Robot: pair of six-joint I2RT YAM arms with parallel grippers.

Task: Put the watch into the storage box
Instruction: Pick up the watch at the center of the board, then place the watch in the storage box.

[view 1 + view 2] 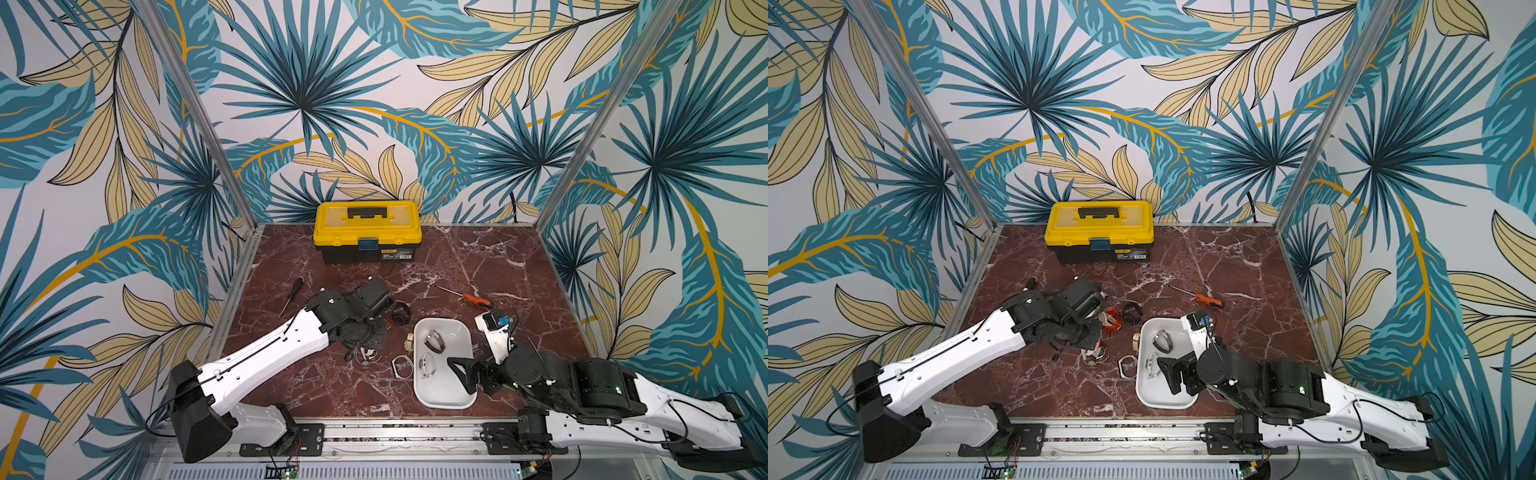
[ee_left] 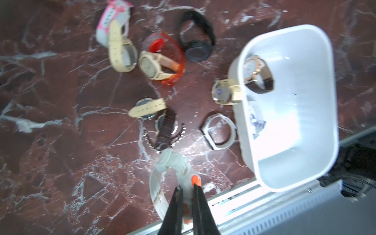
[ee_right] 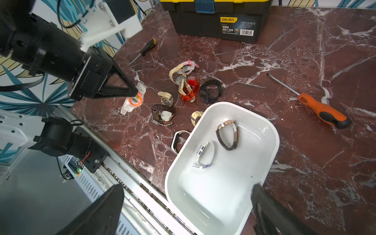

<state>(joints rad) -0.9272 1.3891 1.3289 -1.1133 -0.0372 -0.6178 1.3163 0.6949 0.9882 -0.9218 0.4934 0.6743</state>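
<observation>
My left gripper [image 2: 187, 188] is shut on a white watch with an orange ring [image 2: 173, 162], gripping its strap well above the marble, left of the storage box. The right wrist view shows that same watch [image 3: 133, 100] at the left gripper's tip [image 3: 135, 91]. The storage box [image 1: 449, 392] is a shallow white bin at front centre. It holds a brown-strapped watch [image 3: 227, 134] and a small white watch [image 3: 203, 154]. My right gripper [image 1: 459, 376] stands open and empty over the box's near end. Several more watches [image 3: 190, 91] lie scattered left of the box.
A yellow-lidded black toolbox [image 1: 368, 228] stands at the back. An orange-handled screwdriver [image 1: 473, 299] lies right of centre and a black one [image 1: 293, 293] at the left. The metal rail [image 1: 395, 432] runs along the table's front edge.
</observation>
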